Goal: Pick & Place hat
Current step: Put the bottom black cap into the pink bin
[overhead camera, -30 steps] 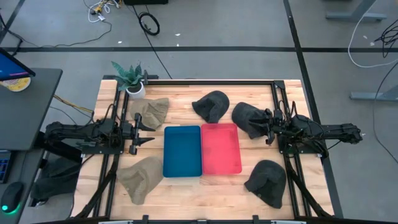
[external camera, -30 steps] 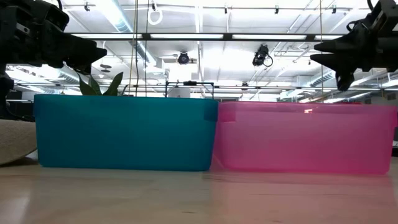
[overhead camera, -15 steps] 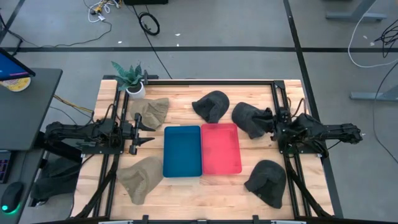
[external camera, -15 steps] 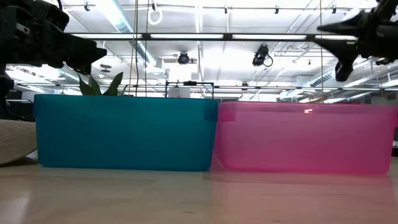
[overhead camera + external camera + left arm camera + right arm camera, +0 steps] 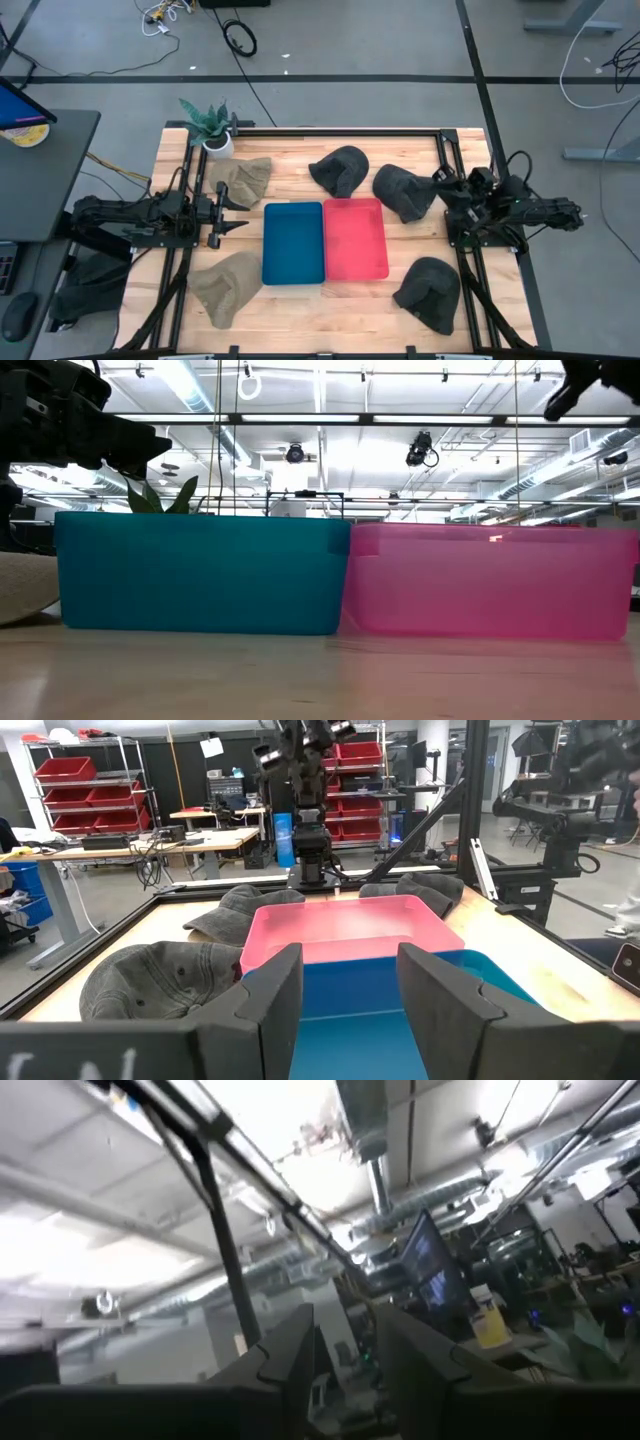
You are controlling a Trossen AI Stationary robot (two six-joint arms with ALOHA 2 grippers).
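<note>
Our right gripper (image 5: 441, 180), jaws slightly spread, tilts ceilingward; we risk missing the dark grey fabric hat (image 5: 402, 192) nearby.

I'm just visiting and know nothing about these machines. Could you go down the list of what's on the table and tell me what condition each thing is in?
Blue bin: empty.
Pink bin: empty.
Two tan hats: lying on the table's left side, untouched.
Three dark hats: lying on the table's right side, none picked up.
Left gripper: open, holding nothing.
Right gripper: open, tilted upward, holding nothing.
Potted plant: upright at the corner.
</note>
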